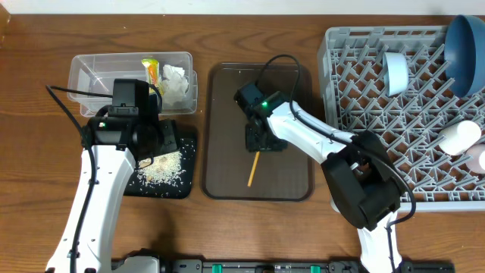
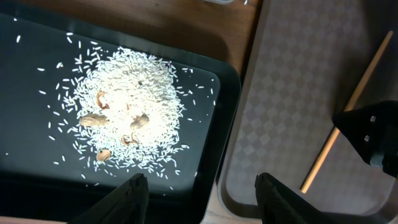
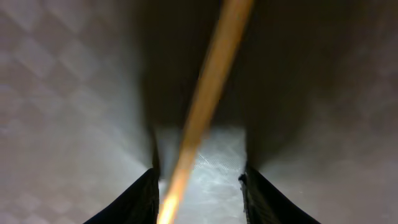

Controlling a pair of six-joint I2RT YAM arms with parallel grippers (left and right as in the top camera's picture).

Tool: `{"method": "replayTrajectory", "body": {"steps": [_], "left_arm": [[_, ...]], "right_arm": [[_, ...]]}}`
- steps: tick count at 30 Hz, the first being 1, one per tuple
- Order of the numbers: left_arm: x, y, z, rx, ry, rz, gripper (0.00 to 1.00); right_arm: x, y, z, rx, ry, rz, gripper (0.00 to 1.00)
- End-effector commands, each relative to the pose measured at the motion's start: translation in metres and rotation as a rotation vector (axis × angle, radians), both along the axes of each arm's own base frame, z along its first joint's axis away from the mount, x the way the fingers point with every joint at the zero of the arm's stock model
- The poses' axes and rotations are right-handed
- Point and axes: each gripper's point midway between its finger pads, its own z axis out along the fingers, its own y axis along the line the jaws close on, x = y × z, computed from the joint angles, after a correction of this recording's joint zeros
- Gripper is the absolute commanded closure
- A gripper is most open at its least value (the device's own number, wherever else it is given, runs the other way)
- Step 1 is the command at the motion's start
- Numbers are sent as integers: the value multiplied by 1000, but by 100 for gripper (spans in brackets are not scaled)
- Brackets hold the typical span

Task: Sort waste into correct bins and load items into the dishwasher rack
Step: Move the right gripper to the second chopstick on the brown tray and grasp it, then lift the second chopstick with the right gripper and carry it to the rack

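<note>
With the chopstick (image 1: 254, 171) lying at the middle of the brown tray (image 1: 292, 178), straddled by the right gripper (image 3: 199, 183), whose jaws seem apart in the blur, pickup is judged underway; closing is needed next.

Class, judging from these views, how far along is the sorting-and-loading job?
Done: the wrapper and tissue lie in the clear tub, the rice on the black tray; the dark blue bowl, light blue bowl, pale cup and pink cup are in the rack. In hand: the open right tool straddles the chopstick on the brown tray. Left: moving it to the rack.
</note>
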Motion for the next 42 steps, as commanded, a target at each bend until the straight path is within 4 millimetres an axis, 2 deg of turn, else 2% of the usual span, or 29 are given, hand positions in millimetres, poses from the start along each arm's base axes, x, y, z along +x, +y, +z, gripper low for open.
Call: {"method": "replayTrajectory", "body": {"steps": [1, 6, 9, 15, 17, 20, 23, 26, 30, 33, 36, 39, 42], "left_arm": [[1, 1, 3, 13, -11, -11, 41], [1, 1, 3, 13, -11, -11, 41], [1, 1, 3, 13, -11, -11, 41], [1, 1, 3, 13, -11, -11, 41], [1, 1, 3, 13, -11, -11, 41], [1, 1, 3, 13, -11, -11, 41], [1, 1, 3, 13, -11, -11, 41], [1, 1, 3, 13, -11, -11, 41], [1, 1, 3, 13, -11, -11, 41], [1, 1, 3, 13, -11, -11, 41], [1, 1, 3, 13, -12, -11, 41], [1, 1, 3, 13, -12, -11, 41], [1, 1, 3, 13, -12, -11, 41]], "right_arm": [[-2, -6, -15, -50, 15, -23, 59], [-5, -17, -15, -98, 22, -28, 69], [-5, -23, -15, -108, 37, -38, 82], [-4, -31, -15, -113, 50, -56, 95], [-4, -32, -15, -110, 55, -58, 99], [-3, -31, -13, -82, 70, -34, 99], [2, -32, -3, -43, 77, 10, 99], [15, -37, 22, -6, 48, 50, 99], [40, -49, 78, 81, -57, 140, 99], [56, -73, 123, 108, -158, 146, 99], [64, -103, 156, 109, -241, 153, 99], [63, -136, 175, 94, -268, 128, 99], [57, -168, 176, 73, -233, 79, 99]]}}
